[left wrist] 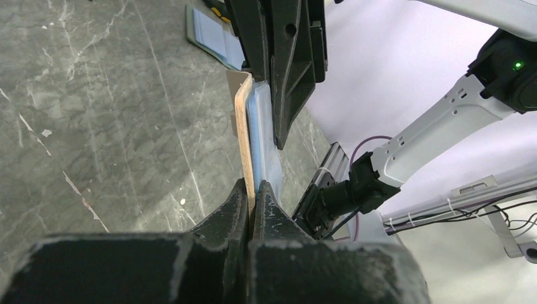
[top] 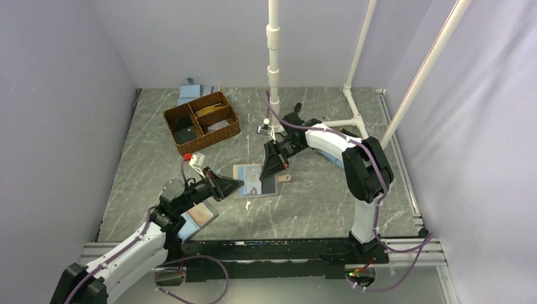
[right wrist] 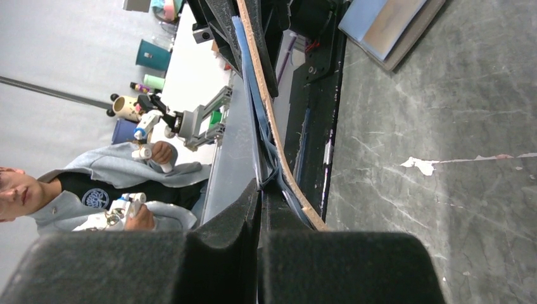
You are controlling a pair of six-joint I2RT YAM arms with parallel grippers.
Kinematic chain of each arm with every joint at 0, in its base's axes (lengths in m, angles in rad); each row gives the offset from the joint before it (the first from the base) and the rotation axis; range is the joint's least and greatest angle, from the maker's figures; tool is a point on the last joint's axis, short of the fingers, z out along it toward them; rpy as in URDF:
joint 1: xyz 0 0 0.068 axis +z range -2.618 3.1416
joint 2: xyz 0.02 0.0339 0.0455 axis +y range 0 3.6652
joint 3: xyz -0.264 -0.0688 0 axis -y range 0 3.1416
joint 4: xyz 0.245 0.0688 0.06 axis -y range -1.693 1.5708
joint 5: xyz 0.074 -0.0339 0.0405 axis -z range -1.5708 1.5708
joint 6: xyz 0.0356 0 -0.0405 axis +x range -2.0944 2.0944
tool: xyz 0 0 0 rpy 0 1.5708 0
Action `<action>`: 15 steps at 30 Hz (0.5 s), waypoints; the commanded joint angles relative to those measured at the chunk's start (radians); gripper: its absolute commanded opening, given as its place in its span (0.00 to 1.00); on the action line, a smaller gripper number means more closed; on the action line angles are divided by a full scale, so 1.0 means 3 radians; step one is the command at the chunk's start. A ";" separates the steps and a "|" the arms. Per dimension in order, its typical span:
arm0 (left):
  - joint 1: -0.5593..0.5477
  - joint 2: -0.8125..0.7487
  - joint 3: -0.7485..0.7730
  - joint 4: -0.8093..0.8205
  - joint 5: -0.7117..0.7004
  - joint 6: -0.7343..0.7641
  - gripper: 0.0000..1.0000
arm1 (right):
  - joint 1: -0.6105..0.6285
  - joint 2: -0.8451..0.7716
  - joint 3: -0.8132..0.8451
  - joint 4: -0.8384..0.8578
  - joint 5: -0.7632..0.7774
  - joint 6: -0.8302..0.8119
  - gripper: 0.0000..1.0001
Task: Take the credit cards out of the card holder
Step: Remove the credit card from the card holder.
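Card holder (top: 252, 180) sits just below centre of the top view, spanned between both arms. Left gripper (left wrist: 252, 197) is clamped on its tan edge. Right gripper (right wrist: 259, 193) pinches the opposite edge, jaws closed. Expect it light, thin and bendy; it bows in the right wrist view. Keep your grip on the edges. Whether you've caught a card or only cover, I can't tell.

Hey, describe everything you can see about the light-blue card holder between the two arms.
The card holder is a flat light-blue folder with thin tan edging, soft-looking like plastic or leather. It sits roughly level near the middle of the table, and from both wrist views it is seen edge-on. The left arm's fingers pinch one edge and the right arm's fingers pinch the opposite one. Whether it rests on the table, I cannot tell.
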 commanded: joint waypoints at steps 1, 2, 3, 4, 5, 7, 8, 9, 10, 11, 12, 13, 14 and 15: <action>0.0077 -0.0225 -0.0090 0.0287 0.0058 -0.0095 0.00 | 0.0011 -0.0007 0.0081 0.0102 -0.0036 0.0009 0.00; 0.0097 -0.0281 -0.0109 0.0292 0.0061 -0.0120 0.00 | 0.0010 -0.0006 0.0085 0.0101 -0.0039 0.0010 0.00; 0.0115 -0.0322 -0.0127 0.0305 0.0069 -0.0142 0.00 | 0.0011 -0.0006 0.0086 0.0101 -0.0036 0.0010 0.00; 0.0136 -0.0356 -0.0145 0.0321 0.0077 -0.0162 0.00 | 0.0011 -0.0011 0.0081 0.0101 -0.0038 0.0010 0.00; 0.0149 -0.0381 -0.0159 0.0339 0.0081 -0.0181 0.00 | 0.0011 -0.0011 0.0081 0.0101 -0.0044 0.0007 0.00; 0.0181 -0.0410 -0.0177 0.0362 0.0090 -0.0214 0.00 | 0.0009 -0.0015 0.0082 0.0096 -0.0053 0.0001 0.00; 0.0191 -0.0413 -0.0183 0.0375 0.0096 -0.0225 0.00 | 0.0011 -0.0016 0.0081 0.0096 -0.0056 -0.0003 0.00; 0.0201 -0.0406 -0.0183 0.0389 0.0108 -0.0236 0.00 | 0.0011 -0.0017 0.0081 0.0096 -0.0056 -0.0005 0.00; 0.0211 -0.0393 -0.0183 0.0416 0.0119 -0.0243 0.00 | 0.0011 -0.0017 0.0081 0.0097 -0.0060 -0.0006 0.00; 0.0217 -0.0383 -0.0190 0.0448 0.0131 -0.0255 0.00 | 0.0009 -0.0014 0.0081 0.0092 -0.0061 -0.0013 0.00; 0.0224 -0.0363 -0.0196 0.0493 0.0137 -0.0274 0.00 | 0.0011 -0.0012 0.0086 0.0087 -0.0061 -0.0016 0.00; 0.0232 -0.0344 -0.0205 0.0546 0.0145 -0.0295 0.00 | 0.0011 -0.0012 0.0086 0.0083 -0.0064 -0.0020 0.00; 0.0241 -0.0319 -0.0219 0.0605 0.0151 -0.0329 0.00 | 0.0011 -0.0011 0.0086 0.0081 -0.0063 -0.0025 0.00; 0.0252 -0.0300 -0.0232 0.0671 0.0160 -0.0358 0.00 | 0.0011 -0.0011 0.0090 0.0076 -0.0065 -0.0029 0.00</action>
